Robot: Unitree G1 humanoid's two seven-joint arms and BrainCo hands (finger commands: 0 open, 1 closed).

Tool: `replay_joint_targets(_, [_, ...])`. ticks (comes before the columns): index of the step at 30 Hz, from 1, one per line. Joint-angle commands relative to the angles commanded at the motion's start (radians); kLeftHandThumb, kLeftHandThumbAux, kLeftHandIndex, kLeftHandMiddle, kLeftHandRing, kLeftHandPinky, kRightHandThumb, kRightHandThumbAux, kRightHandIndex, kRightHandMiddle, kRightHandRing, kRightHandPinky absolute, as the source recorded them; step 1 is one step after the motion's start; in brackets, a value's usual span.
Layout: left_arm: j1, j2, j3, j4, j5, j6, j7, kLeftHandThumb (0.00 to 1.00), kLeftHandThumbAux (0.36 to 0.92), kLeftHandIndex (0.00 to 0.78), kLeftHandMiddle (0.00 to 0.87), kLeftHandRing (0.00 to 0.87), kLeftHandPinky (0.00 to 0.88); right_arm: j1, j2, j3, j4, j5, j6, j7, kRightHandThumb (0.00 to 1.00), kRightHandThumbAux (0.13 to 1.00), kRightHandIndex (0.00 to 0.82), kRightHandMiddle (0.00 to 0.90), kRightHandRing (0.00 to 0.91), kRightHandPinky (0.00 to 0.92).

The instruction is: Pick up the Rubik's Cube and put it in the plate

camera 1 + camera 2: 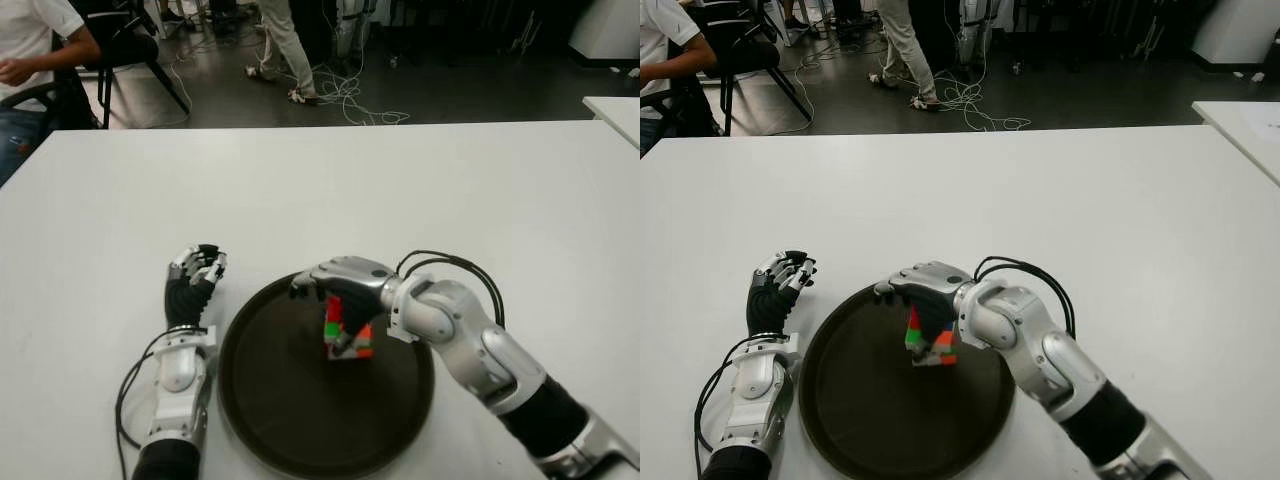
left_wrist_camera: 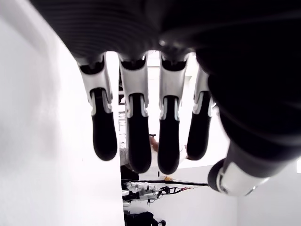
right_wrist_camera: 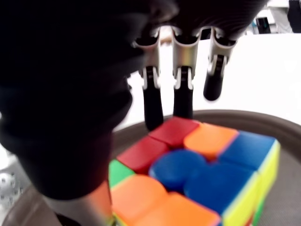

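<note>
The Rubik's Cube (image 1: 348,332) rests near the middle of the dark round plate (image 1: 290,410), which lies on the white table (image 1: 420,190) close to me. My right hand (image 1: 345,282) reaches in from the right, over the plate, and is shut on the cube from above. In the right wrist view the cube (image 3: 197,165) sits against the palm, with three fingers (image 3: 182,92) stretching past it toward the plate's rim. My left hand (image 1: 197,268) shows left of the plate, fingers (image 2: 136,136) relaxed and holding nothing.
A seated person (image 1: 30,50) is at the far left behind the table. Another person's legs (image 1: 285,45) stand by loose cables (image 1: 350,95) on the floor. A second white table's corner (image 1: 615,110) shows at the right.
</note>
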Motion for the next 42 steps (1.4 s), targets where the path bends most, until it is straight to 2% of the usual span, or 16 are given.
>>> replay_joint_targets(8, [0.000,0.003,-0.002,-0.007,0.004,0.033,0.009,0.833,0.675,0.430,0.446,0.419,0.440,0.040,0.051,-0.050,0.011,0.085,-0.027,-0.084,0.000,0.914,0.265,0.279,0.286,0.269])
replay_joint_targets(13, [-0.001,0.003,-0.002,-0.006,0.008,0.032,0.016,0.836,0.674,0.439,0.444,0.421,0.435,0.060,0.077,-0.080,0.027,0.181,-0.072,-0.107,0.000,0.914,0.186,0.233,0.248,0.245])
replay_joint_targets(21, [0.011,0.003,-0.012,-0.032,0.022,0.023,0.021,0.838,0.674,0.461,0.429,0.393,0.419,0.050,0.069,-0.089,0.029,0.295,-0.085,-0.038,0.000,0.860,0.054,0.123,0.140,0.157])
replay_joint_targets(26, [0.026,-0.001,-0.019,-0.066,0.030,0.029,0.025,0.838,0.674,0.465,0.428,0.401,0.422,0.040,0.058,-0.086,0.026,0.311,-0.078,-0.013,0.000,0.824,0.014,0.067,0.081,0.103])
replay_joint_targets(34, [0.040,-0.003,-0.030,-0.100,0.037,0.053,0.030,0.838,0.674,0.459,0.432,0.416,0.422,0.047,0.058,-0.085,0.035,0.290,-0.069,-0.040,0.000,0.781,0.000,0.035,0.047,0.083])
replay_joint_targets(42, [0.052,-0.003,-0.037,-0.136,0.036,0.088,0.032,0.831,0.678,0.407,0.462,0.431,0.434,0.056,0.062,-0.091,0.029,0.260,-0.057,-0.078,0.000,0.754,0.000,0.018,0.016,0.054])
